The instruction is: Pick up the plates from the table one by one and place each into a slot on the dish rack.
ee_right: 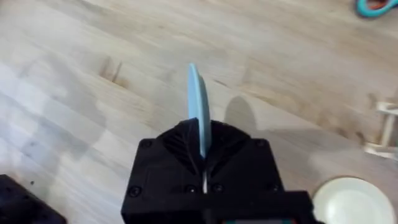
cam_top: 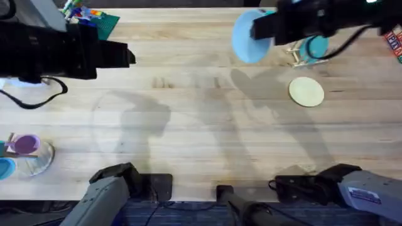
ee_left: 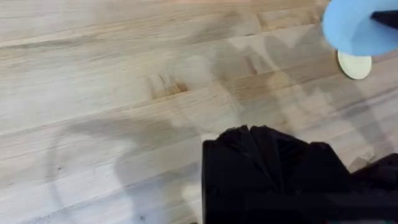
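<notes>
My right gripper (cam_top: 262, 28) is shut on the light blue plate (cam_top: 249, 37) and holds it in the air, left of the dish rack (cam_top: 301, 58). In the right wrist view this plate (ee_right: 196, 99) stands edge-on between the black fingers (ee_right: 180, 146). The cream-yellow plate (cam_top: 306, 91) lies flat on the table (cam_top: 207, 125), in front of the rack; it also shows as the cream plate (ee_right: 351, 198) near the rack's pegs (ee_right: 385, 130). A darker teal plate (cam_top: 314, 45) stands in the rack. My left gripper (cam_top: 129, 55) hovers at the far left, shut and holding nothing.
A green brick baseplate (cam_top: 103, 22) with coloured bricks sits at the back left. A glass bowl (cam_top: 34, 160) with a purple cup (cam_top: 25, 144) stands at the front left edge. The left wrist view shows bare table (ee_left: 124, 93) and the far blue plate (ee_left: 354, 28).
</notes>
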`<action>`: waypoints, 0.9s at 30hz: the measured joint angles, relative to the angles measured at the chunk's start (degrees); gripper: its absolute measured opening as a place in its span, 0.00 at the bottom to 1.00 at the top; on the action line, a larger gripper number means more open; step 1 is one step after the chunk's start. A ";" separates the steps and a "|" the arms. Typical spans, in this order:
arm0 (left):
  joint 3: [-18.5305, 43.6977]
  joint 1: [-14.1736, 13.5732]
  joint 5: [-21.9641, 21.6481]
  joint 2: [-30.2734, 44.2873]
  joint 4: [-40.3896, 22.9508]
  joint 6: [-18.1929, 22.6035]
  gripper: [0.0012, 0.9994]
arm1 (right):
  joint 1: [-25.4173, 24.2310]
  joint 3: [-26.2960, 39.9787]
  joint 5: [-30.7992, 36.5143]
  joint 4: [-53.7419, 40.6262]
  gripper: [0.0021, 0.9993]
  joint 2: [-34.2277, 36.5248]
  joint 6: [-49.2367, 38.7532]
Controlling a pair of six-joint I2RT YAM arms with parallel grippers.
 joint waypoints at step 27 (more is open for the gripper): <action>0.00 0.00 -1.36 -0.38 -1.54 0.00 0.99 | -18.25 0.00 0.36 -5.71 0.03 -14.06 -18.11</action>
